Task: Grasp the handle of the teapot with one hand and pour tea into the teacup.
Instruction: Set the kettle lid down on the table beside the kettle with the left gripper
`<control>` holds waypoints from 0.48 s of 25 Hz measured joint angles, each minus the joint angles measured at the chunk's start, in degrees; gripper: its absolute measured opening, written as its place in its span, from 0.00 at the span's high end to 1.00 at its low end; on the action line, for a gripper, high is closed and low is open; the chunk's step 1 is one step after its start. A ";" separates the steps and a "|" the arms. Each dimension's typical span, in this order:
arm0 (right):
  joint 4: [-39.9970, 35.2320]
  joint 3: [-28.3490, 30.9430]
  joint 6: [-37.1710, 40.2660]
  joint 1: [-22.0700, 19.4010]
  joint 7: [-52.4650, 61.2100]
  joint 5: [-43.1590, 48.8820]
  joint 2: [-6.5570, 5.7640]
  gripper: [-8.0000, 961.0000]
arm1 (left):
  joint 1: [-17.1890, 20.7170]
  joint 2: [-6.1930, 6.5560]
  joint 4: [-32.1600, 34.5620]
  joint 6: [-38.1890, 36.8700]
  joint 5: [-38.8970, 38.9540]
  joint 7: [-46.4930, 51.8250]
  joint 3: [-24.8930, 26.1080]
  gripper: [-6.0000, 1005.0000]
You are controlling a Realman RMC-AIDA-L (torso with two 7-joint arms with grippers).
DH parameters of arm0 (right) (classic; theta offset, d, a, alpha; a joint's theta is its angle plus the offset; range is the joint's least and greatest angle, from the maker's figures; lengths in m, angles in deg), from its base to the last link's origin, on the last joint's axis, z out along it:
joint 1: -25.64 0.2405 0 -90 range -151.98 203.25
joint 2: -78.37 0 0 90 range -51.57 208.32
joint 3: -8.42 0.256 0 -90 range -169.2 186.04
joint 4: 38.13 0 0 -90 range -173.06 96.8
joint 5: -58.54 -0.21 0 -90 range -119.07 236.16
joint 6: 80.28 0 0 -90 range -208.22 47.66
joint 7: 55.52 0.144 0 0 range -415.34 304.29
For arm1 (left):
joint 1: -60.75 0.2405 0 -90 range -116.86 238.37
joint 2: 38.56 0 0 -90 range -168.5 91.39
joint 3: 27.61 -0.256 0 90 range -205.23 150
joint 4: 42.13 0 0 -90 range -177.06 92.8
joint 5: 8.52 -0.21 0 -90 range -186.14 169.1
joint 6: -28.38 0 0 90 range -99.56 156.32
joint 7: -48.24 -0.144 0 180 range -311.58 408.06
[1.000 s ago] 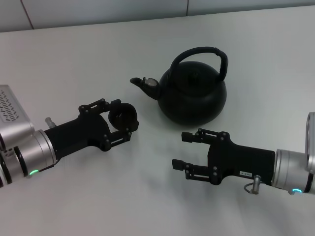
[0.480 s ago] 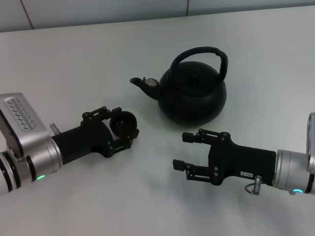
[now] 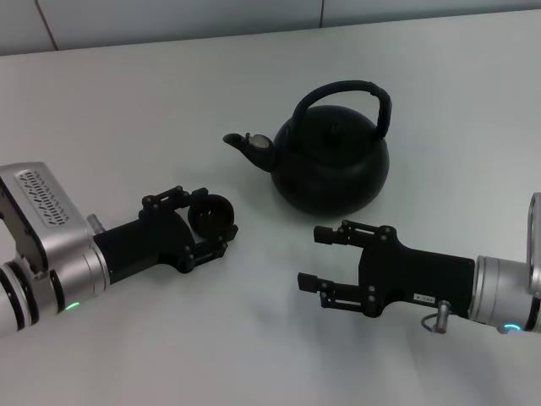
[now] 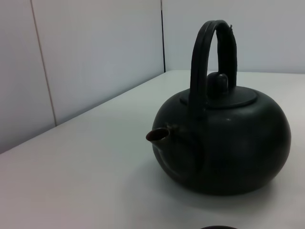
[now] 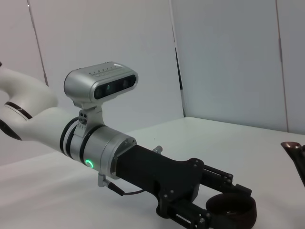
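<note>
The teapot (image 3: 331, 165) stands upright in the middle of the table, its spout pointing to the left. The handle (image 3: 342, 87) arches over the lid, and nothing grips it. My left gripper (image 3: 213, 218) is shut on the teacup (image 3: 211, 214), low over the table, left of and nearer than the spout. The right wrist view shows the left gripper (image 5: 228, 206) around the teacup (image 5: 232, 209). The left wrist view shows the teapot (image 4: 224, 152) and handle (image 4: 205, 43) close ahead. My right gripper (image 3: 311, 257) is open and empty, near the table, in front of the teapot.
The white table (image 3: 127, 101) ends at a pale wall along its far edge. A vertical wall seam (image 3: 322, 10) runs behind the teapot. Nothing else lies on the table.
My left arm has moved down a little with the teacup, and its wrist has turned. The right arm and the teapot have not moved.
</note>
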 joint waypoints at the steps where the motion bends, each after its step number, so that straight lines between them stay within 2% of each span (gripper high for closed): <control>1: 0.00 0.03 0.00 0.00 0.00 0.00 0.00 0.25 | 0.00 0.00 0.00 0.00 0.00 0.00 0.00 0.27; 12: 0.00 0.17 -0.01 0.15 0.00 0.00 0.00 0.25 | -0.11 0.00 0.00 0.79 0.00 -0.80 0.00 0.26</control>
